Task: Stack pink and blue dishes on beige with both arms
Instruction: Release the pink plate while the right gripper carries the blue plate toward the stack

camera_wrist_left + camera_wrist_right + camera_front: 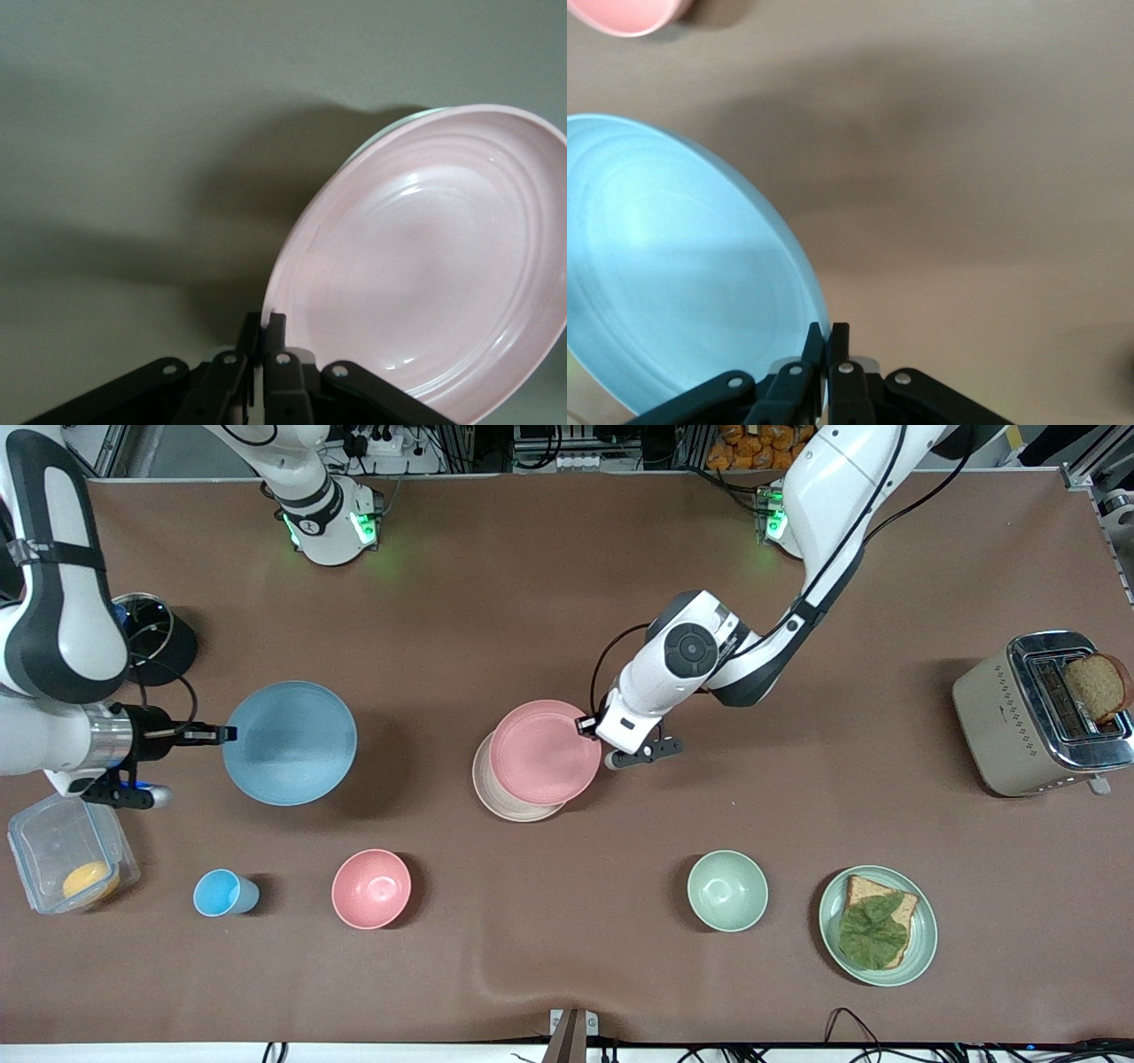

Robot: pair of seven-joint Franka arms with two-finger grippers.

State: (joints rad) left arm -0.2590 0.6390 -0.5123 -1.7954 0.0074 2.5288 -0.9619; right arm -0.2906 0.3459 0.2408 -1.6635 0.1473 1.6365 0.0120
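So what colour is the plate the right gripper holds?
Light blue plate, clearest in the right wrist view.

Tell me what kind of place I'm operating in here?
Probably a lab bench staged as a kitchen: a toaster with bread, a green plate with a sandwich, and aluminium framing and cables along the brown table.

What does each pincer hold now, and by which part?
The left pincer holds the pink plate by its rim, above the beige plate. The right pincer holds the blue plate by its rim.
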